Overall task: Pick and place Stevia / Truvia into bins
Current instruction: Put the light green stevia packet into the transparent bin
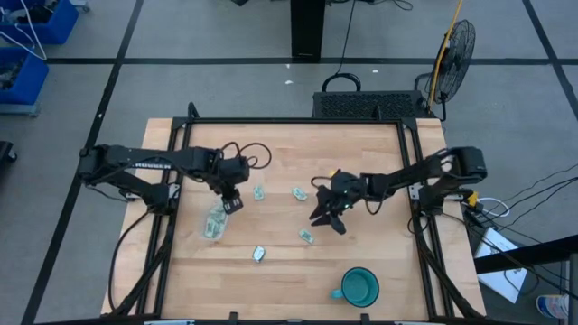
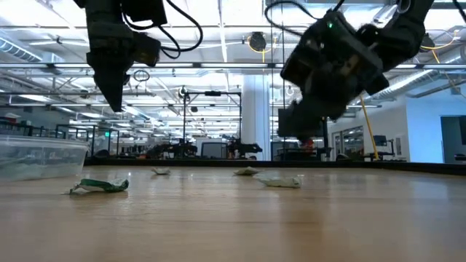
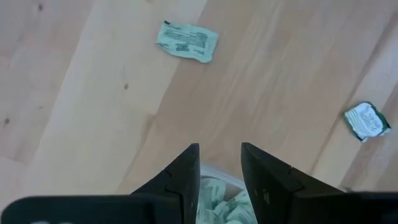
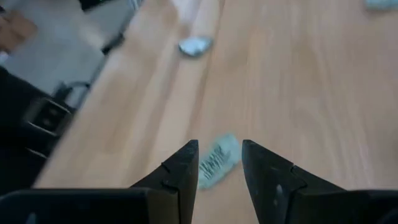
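My left pincer (image 1: 231, 204) hangs just above the far edge of the clear tub (image 1: 215, 220), which stands on the wooden table (image 1: 271, 271) and already holds several sachets. Its two fingers (image 3: 186, 177) are parted with nothing between them, so this pincer is released; in the left wrist view I see the sachets in the tub (image 3: 217, 202) below them. I judge that this arm is at the dropping place and has no load now.

My right pincer (image 1: 327, 217) is well apart from the tub, on the side where the teal mug (image 1: 359, 286) stands. It is also released: the fingers (image 4: 183, 174) are apart and a sachet (image 4: 217, 160) lies on the wood in the gap between them, not yet grasped. I think this is the picking step, with the pincer lined up over its sachet.

Other sachets still lie loose: one just beside the tub toward the middle of the table (image 1: 258, 192), one farther in that direction (image 1: 299, 192), near the right pincer (image 1: 306, 236), and one on the near side of the tub (image 1: 258, 254).

The next move, as I judge, calls for going down until the fingertips reach the wood on both sides of the flat sachet, then clenching gently. The paper is thin and may slide or fold.
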Controlling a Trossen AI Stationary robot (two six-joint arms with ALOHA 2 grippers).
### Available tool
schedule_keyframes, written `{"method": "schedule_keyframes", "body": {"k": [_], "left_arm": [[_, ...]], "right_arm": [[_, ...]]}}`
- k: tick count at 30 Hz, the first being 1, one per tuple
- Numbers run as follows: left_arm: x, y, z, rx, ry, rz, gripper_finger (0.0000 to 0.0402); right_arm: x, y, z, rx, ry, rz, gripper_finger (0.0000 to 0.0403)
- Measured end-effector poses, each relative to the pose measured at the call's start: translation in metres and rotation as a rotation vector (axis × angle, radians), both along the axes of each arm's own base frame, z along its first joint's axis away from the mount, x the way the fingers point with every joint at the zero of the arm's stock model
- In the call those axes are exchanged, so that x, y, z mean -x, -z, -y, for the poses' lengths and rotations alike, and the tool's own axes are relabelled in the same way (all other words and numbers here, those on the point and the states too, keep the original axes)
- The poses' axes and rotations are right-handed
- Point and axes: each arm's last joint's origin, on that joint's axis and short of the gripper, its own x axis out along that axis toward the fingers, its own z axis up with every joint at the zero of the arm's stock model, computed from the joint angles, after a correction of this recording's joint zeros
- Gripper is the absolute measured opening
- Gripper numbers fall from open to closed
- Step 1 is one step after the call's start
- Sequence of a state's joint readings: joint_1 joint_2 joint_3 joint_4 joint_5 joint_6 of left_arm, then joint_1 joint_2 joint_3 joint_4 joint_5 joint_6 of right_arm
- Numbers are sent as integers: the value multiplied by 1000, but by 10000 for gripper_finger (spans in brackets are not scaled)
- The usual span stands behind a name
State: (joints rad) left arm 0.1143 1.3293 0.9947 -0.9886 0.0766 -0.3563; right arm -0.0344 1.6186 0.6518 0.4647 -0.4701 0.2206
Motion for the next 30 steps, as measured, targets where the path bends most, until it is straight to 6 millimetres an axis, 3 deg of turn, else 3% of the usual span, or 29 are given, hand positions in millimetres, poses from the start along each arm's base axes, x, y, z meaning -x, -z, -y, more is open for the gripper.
{"method": "schedule_keyframes", "body": {"k": [6, 11, 16, 22, 26, 30], "left_arm": [[0, 0, -6, -6, -13, 7, 122], [-1, -1, -11, -9, -32, 25, 122], [-2, -1, -13, -11, -42, 44, 122], [-3, -1, -14, -13, -33, 57, 122], [-3, -1, -14, -23, 0, 57, 122], [-3, -1, -14, -23, 3, 54, 122]], "right_arm": [[-6, 29, -7, 75, 69, -66, 116], [-22, 32, -14, 83, 41, 9, 116], [-38, 42, -20, 141, -10, -21, 116], [-45, 46, -17, 232, 70, -39, 116], [-45, 44, -16, 136, 62, -65, 116], [-41, 45, -29, 67, -30, -100, 116]]}}
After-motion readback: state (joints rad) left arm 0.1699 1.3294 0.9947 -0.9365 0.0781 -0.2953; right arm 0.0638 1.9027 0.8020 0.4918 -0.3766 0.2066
